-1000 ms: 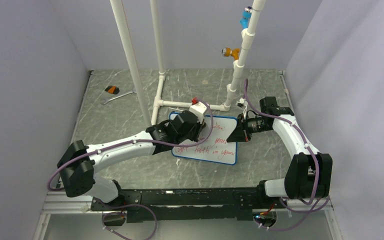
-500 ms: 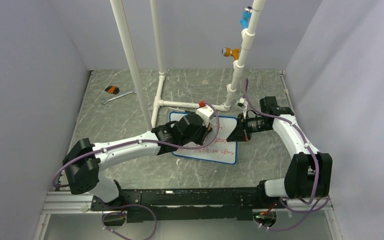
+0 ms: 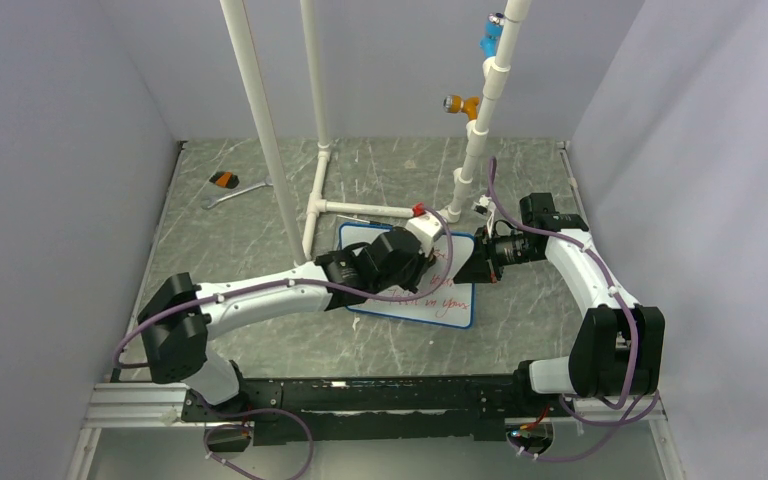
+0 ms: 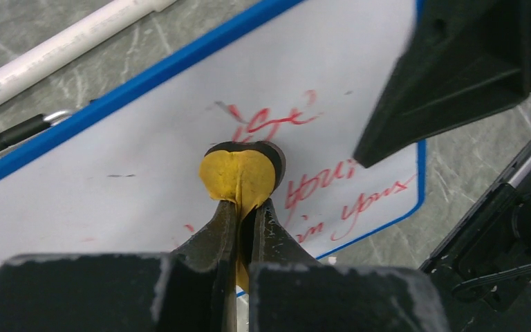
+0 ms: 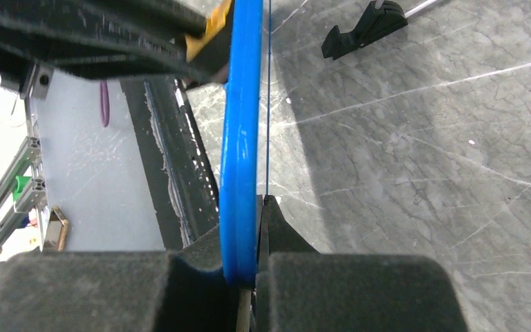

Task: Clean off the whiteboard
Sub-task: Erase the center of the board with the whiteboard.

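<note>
The whiteboard (image 3: 452, 305), white with a thin blue frame, lies mid-table with red handwriting (image 4: 318, 183) on its right part; its left part is wiped white. My left gripper (image 3: 422, 262) is shut on a small yellow eraser (image 4: 240, 174) with a black felt underside, pressed on the board face beside the writing (image 4: 247, 207). My right gripper (image 3: 472, 262) is shut on the board's right blue edge (image 5: 240, 124) and holds it, fingers on either side of the frame (image 5: 256, 235).
White PVC pipe uprights (image 3: 260, 120) and a pipe base (image 3: 360, 208) stand just behind the board. A wrench (image 3: 235, 192) with an orange-black object (image 3: 224, 180) lies at the back left. Grey walls close in both sides. A black foot (image 5: 363, 31) lies on the table.
My left gripper has slid the eraser rightward across the board, and more of the red writing on the left and middle is gone. The right gripper has not moved.
</note>
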`<state>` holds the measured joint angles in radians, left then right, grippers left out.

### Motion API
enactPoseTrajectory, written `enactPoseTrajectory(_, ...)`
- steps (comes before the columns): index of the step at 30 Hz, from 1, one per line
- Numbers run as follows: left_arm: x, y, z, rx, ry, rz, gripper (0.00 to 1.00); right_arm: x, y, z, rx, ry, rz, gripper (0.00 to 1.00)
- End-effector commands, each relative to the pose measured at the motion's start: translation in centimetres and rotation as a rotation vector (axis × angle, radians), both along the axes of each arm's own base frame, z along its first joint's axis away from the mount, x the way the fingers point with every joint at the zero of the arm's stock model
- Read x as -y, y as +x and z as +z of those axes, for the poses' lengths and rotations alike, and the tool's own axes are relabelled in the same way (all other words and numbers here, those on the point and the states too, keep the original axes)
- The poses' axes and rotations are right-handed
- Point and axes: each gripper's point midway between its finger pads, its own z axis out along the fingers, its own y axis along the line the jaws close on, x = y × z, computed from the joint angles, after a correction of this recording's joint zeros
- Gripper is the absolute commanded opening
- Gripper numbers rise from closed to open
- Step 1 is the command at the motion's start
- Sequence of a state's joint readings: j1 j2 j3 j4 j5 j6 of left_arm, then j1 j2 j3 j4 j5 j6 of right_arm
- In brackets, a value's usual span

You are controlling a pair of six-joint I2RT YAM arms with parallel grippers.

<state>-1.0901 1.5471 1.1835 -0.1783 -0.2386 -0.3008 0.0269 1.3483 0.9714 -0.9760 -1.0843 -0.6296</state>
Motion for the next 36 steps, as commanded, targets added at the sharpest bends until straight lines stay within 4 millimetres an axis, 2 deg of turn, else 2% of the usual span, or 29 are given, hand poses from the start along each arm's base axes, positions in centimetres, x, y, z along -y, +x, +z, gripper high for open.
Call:
enactPoseTrajectory(1,2.4,-0.2,1.7,0.039,-0.055,-0.025,0.0,-0.4,-0.3,0.8,0.036,0.01,0.045,0.0)
enactPoseTrajectory(7,-1.7,3.5,2.2,0.063,-0.04,0.091,0.0,-0.4,-0.4,0.9,0.042,0.011,0.046,0.0)
enactPoseTrajectory(10,-3.2,4.4,2.8,0.074,-0.046,0.121,0.0,-0.4,-0.4,0.9,0.043,0.01,0.044,0.0)
enactPoseTrajectory(15,-2.5,3.6,2.5,0.054,-0.059,0.09,0.0,-0.4,-0.4,0.9,0.04,0.01,0.045,0.0)
enactPoseTrajectory(22,1.8,-0.1,1.9,0.033,-0.067,-0.024,0.0,-0.4,-0.3,0.8,0.036,0.01,0.044,0.0)
enactPoseTrajectory(24,2.3,-0.3,1.7,0.031,-0.063,-0.03,0.0,-0.4,-0.3,0.8,0.035,0.01,0.044,0.0)
enactPoseTrajectory(27,1.6,0.3,1.8,0.052,-0.042,-0.004,0.0,-0.4,-0.3,0.9,0.038,0.01,0.043,0.0)
enactPoseTrajectory(33,-1.9,3.3,2.7,0.07,-0.043,0.082,0.0,-0.4,-0.4,0.9,0.042,0.011,0.043,0.0)
enactPoseTrajectory(36,-2.1,3.6,3.3,0.075,-0.054,0.081,0.0,-0.4,-0.4,0.9,0.042,0.01,0.043,0.0)
